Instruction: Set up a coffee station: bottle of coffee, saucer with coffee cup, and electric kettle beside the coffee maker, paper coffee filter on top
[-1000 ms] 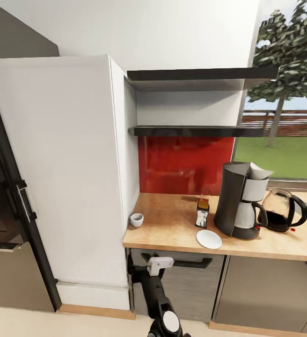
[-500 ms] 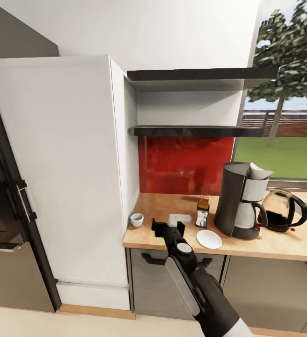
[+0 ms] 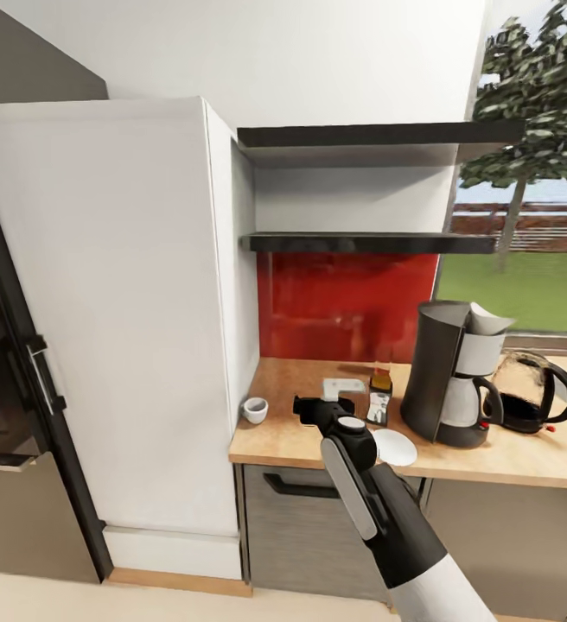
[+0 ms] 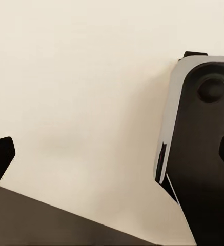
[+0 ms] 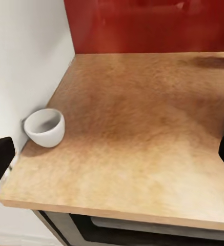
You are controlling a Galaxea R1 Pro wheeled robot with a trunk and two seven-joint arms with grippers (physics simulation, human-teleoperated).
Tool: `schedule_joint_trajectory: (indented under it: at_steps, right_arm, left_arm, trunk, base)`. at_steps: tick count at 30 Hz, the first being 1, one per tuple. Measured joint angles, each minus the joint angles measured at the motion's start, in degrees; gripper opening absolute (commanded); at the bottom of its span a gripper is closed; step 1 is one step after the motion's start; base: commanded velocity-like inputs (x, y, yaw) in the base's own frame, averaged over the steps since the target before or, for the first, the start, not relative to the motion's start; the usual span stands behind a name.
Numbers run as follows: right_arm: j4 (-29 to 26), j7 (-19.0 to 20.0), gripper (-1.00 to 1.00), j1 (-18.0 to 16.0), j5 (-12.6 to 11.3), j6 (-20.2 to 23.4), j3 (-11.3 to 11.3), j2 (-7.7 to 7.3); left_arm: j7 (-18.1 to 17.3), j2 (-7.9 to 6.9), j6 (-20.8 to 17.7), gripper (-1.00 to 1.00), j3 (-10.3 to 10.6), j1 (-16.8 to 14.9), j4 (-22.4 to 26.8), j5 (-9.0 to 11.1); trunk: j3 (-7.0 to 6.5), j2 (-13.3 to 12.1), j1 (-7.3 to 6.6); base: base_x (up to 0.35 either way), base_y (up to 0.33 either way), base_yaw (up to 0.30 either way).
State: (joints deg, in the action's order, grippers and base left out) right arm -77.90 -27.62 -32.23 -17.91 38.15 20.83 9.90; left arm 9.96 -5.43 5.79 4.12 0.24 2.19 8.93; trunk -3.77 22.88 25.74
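The white coffee cup (image 3: 254,409) (image 5: 44,126) stands at the left end of the tan countertop (image 3: 301,432), against the white cabinet side. My right gripper (image 3: 311,408) (image 5: 112,154) hovers open over the countertop a little right of the cup, holding nothing. The white saucer (image 3: 394,447) lies near the front edge, partly behind my arm. Behind it stands the bottle of coffee (image 3: 379,396), beside the black coffee maker (image 3: 452,371) with the paper coffee filter (image 3: 489,321) on top. The electric kettle (image 3: 532,393) is to its right. My left gripper (image 4: 112,156) is open over pale floor.
A tall white cabinet (image 3: 119,302) bounds the countertop's left end. Two dark shelves (image 3: 370,242) hang above a red backsplash (image 3: 344,302). A window (image 3: 525,216) lies to the right, and dark drawer fronts (image 3: 301,501) sit under the worktop.
My right arm has risen from in front of the drawer to above the countertop and reached farther in toward the cup. The head view shifted slightly.
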Motion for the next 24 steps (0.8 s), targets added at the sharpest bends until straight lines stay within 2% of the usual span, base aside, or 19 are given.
schedule_joint_trajectory:
  at_steps: [5,15,24]
  right_arm:
    - [-0.30,-0.01,1.00,0.05,0.01,0.11,0.03,0.07]
    - [2.45,-0.01,1.00,0.18,-0.34,1.13,-0.01,-0.14]
    - [4.54,-0.01,1.00,0.36,-0.40,1.08,-0.18,-0.56]
  left_arm:
    - [0.03,0.05,0.10,1.00,0.04,0.00,0.05,0.00]
    - [-0.03,0.03,0.08,1.00,0.07,0.00,0.04,0.00]
    - [0.02,0.07,0.12,1.00,0.07,0.00,-0.04,0.00]
  trunk:
    - [0.00,0.01,-0.01]
    - [0.06,0.01,-0.01]
    - [0.86,0.00,0.03]
  base:
    - [0.279,0.186,0.000]
    - [0.291,0.134,0.000]
    - [0.026,0.003,0.000]
